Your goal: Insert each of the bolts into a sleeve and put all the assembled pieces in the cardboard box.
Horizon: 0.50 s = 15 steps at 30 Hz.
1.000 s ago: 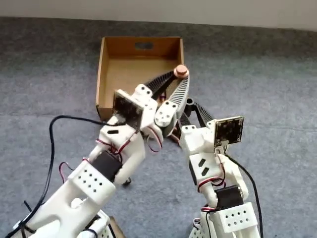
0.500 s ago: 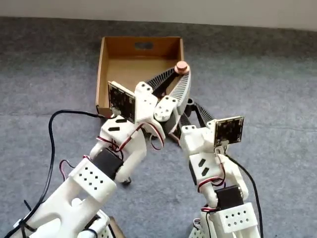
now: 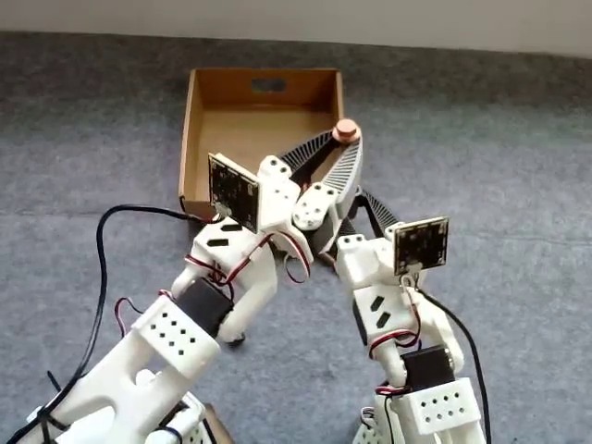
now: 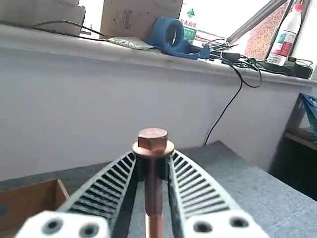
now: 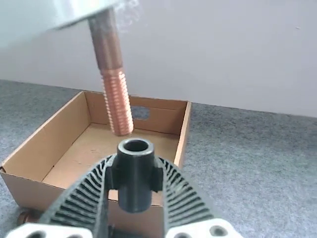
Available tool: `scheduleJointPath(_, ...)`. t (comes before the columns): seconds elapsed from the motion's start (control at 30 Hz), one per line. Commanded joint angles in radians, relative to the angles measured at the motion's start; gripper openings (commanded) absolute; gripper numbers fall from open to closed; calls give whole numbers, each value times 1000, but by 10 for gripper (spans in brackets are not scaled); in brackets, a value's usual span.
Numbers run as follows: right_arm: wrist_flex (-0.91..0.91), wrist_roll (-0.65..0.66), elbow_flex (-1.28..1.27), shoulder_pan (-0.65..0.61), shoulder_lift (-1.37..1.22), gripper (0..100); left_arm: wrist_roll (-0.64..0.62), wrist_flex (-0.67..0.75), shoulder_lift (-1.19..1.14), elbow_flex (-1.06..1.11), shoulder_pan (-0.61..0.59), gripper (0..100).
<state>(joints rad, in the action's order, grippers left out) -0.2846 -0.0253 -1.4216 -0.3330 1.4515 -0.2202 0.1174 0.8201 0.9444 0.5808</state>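
Nudged sideways since a second ago, left pincer (image 4: 153,164) pinches a copper bolt (image 4: 153,143) just above the sleeve (image 5: 132,186) clamped in the right pincer (image 5: 133,168).

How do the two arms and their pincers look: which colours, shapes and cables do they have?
The left arm and right arm are white, with black motor blocks, rows of small holes, thin red wires and a black cable each. Each wrist carries a square dark circuit board. The left pincer and right pincer have black ribbed, tapering fingers on white bases.
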Motion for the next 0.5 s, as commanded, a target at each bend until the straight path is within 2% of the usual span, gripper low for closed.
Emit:
scheduleJointPath(0.0, 22, 11, 12, 2, 18, 5, -8, 26, -1, -65, 7, 8)
scheduleJointPath(0.47, 22, 12, 13, 2, 18, 5, -8, 28, -159, -111, 4, 8)
